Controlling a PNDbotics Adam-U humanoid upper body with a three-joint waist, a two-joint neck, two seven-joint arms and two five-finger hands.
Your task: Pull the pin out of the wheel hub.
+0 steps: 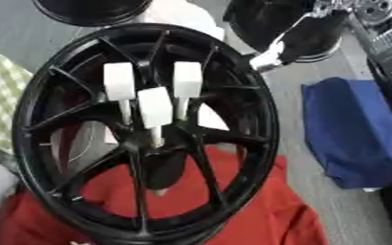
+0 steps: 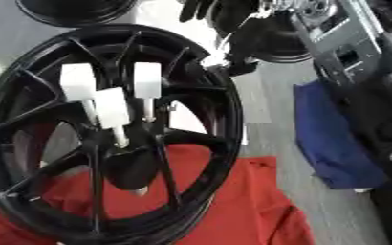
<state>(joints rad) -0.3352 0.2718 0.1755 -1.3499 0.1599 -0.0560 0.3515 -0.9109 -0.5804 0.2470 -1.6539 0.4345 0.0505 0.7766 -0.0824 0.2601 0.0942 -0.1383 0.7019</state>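
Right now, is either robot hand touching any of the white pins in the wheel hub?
No. All three white pins stand untouched in the hub of the black wheel; the right hand is up beyond the rim.

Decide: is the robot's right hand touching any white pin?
Apart. The right eye view shows the right hand near the wheel's upper rim, bare spokes separating it from the white pins.

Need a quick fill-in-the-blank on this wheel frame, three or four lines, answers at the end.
1. The wheel is coloured ____.
2. ____ white pins stick out of the hub.
3. The cloth under the wheel is ____.
4. The robot's right hand shows at the ____ edge of the right eye view, clear of the pins.

Missing words: black; three; red; top
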